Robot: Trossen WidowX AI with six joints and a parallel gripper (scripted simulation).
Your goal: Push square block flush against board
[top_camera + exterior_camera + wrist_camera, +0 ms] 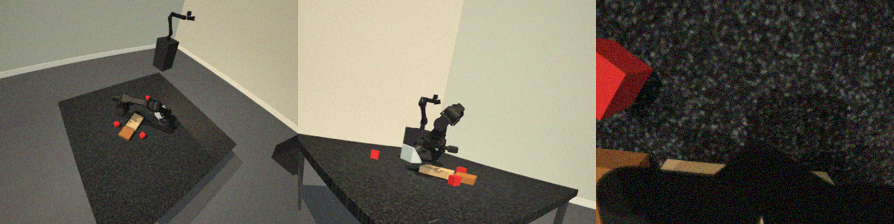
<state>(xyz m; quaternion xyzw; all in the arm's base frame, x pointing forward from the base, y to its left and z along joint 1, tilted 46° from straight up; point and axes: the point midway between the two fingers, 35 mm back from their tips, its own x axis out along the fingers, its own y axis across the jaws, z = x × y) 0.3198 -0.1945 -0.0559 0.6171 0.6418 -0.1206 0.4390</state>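
The square orange block (126,133) (467,178) lies flat at one end of the longer tan board (135,121) (435,171). Their sides look roughly in line, with a thin dark line between them in the top view. In the wrist view the orange block (618,157) and tan board (693,167) show a narrow dark gap; their contact cannot be confirmed. My gripper (755,147) is shut and empty, appearing above the board in the wrist view and covering much of it. Its fingertips are hard to make out in the top and exterior views.
Red cubes stand on either side of the block, one at its left (116,124) (454,180) and one at its right (142,135) (461,170). A third red cube (147,97) (375,154) stands beyond the arm. A white wedge (158,115) (410,154) is near the arm's base.
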